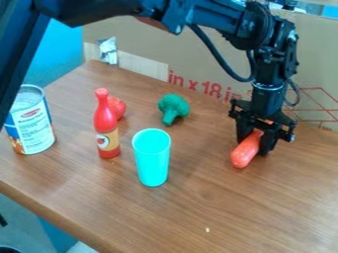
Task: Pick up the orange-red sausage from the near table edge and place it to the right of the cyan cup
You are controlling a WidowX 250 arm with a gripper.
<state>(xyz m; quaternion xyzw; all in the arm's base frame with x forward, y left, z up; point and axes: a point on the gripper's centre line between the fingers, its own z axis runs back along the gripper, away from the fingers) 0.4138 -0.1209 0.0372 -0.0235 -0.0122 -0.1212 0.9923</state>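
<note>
The gripper (255,145) is clamping the carrot (244,152) near its far end, its long axis slanting toward the cup's (151,160) side.

Your black arm (99,9) enters at the upper left and spans the top of the camera view, one dark link slanting down along the left edge. Over on the right it bends sharply at the wrist (267,74), which drops almost straight down. A loose black cable (221,65) loops beneath the forearm. Your pincer (254,144) hangs below, pointing downward, its two fingers (267,143) closed in a grip, slightly apart.
</note>
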